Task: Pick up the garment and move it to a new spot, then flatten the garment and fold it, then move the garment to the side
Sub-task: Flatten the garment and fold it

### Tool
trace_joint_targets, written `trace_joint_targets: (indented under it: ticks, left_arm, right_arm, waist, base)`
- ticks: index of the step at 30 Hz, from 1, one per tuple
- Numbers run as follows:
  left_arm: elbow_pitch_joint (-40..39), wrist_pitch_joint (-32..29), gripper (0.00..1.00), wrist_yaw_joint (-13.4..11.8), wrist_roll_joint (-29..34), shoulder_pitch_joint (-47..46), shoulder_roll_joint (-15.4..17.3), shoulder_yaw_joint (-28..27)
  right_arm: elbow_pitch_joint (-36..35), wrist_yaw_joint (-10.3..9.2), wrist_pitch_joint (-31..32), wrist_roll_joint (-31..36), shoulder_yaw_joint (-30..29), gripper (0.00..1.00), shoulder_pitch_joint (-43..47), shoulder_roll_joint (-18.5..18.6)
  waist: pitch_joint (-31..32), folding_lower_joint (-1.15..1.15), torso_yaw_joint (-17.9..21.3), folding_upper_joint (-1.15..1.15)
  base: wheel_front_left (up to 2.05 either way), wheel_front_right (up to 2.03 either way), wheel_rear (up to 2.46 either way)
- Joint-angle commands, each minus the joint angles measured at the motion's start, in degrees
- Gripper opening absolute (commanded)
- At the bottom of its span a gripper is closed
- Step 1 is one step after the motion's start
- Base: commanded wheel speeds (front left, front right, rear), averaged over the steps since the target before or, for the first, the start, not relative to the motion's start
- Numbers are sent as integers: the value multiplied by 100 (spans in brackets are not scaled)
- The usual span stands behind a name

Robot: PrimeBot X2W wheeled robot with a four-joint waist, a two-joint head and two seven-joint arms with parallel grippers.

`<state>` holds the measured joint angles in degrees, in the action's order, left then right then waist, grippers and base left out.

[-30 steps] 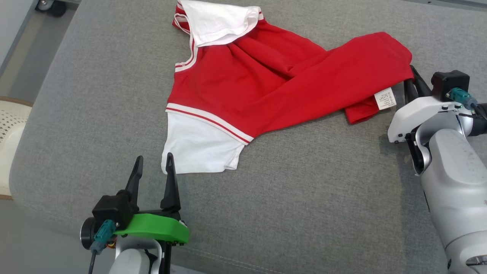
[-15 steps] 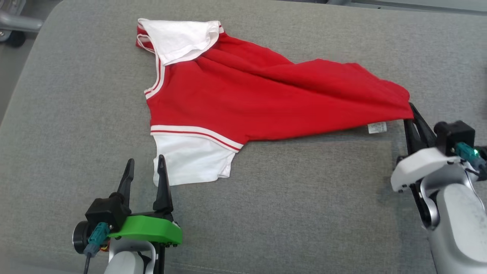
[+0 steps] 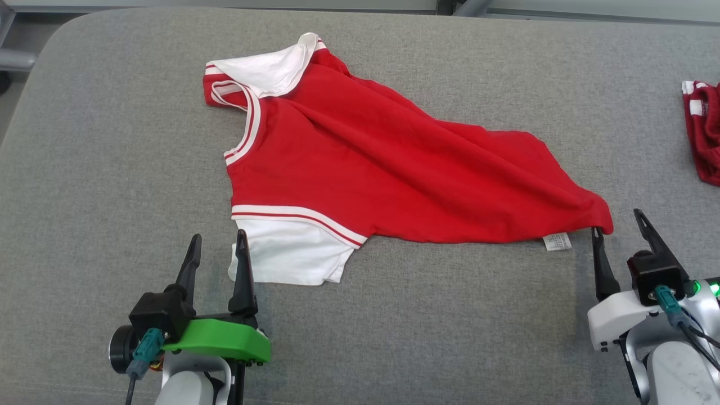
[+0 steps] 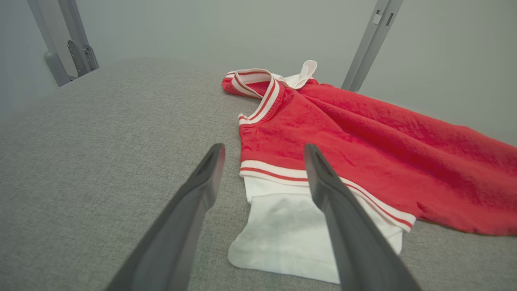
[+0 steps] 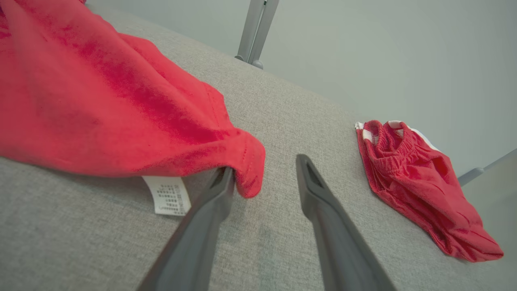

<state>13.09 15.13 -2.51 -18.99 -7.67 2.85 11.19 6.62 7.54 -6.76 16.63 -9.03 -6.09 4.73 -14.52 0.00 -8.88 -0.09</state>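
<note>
The garment is a red shirt with white sleeves and white-striped trim, lying spread on the grey cushion; it also shows as the garment and the garment. Its hem corner with a white label points to the right. My right gripper stands open just at that corner; in the right wrist view the corner rests against the tip of the left finger of my right gripper, not pinched. My left gripper is open beside the lower white sleeve; in its own view the left gripper straddles the sleeve's edge.
A second crumpled red garment with white stripes lies at the cushion's far right, seen also as the crumpled red garment. Grey metal frame posts stand behind the cushion. Bare cushion lies in front of the shirt.
My right gripper pulled the hem corner toward the near right, stretching the shirt out, then opened and let it go. The head camera shifted. My left gripper stayed open.
</note>
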Motion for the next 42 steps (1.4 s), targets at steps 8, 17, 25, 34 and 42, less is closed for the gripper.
trace_joint_targets:
  ticks: [8, 17, 25, 34, 42]
  left_arm:
    - [50, 0, 100, 50, 83, 81, 9, -113]
    - [87, 0, 100, 108, 126, 248, 9, -206]
    - [162, 0, 100, 150, 144, 451, 9, -158]
    - [176, 0, 100, 197, 216, 806, 9, -127]
    - [212, 0, 100, 179, 144, 929, 9, 7]
  right_arm:
    - [595, -11, -307, 240, -409, 100, 134, -161]
    - [657, -11, -502, -465, -508, 100, 117, -180]
    - [491, -11, -585, -1151, -429, 100, 115, -181]
    - [404, -11, -706, -1787, -191, 100, 278, -179]
    - [523, -11, -786, -2145, 83, 100, 357, -179]
  waist:
    - [128, 0, 94, 9]
    - [460, 0, 299, 9]
    - [847, 0, 335, 9]
    - [1155, 0, 243, 9]
    - [1268, 0, 227, 9]
  base:
    - [0, 0, 0]
    - [0, 0, 0]
    - [0, 0, 0]
    - [0, 0, 0]
    - [0, 0, 0]
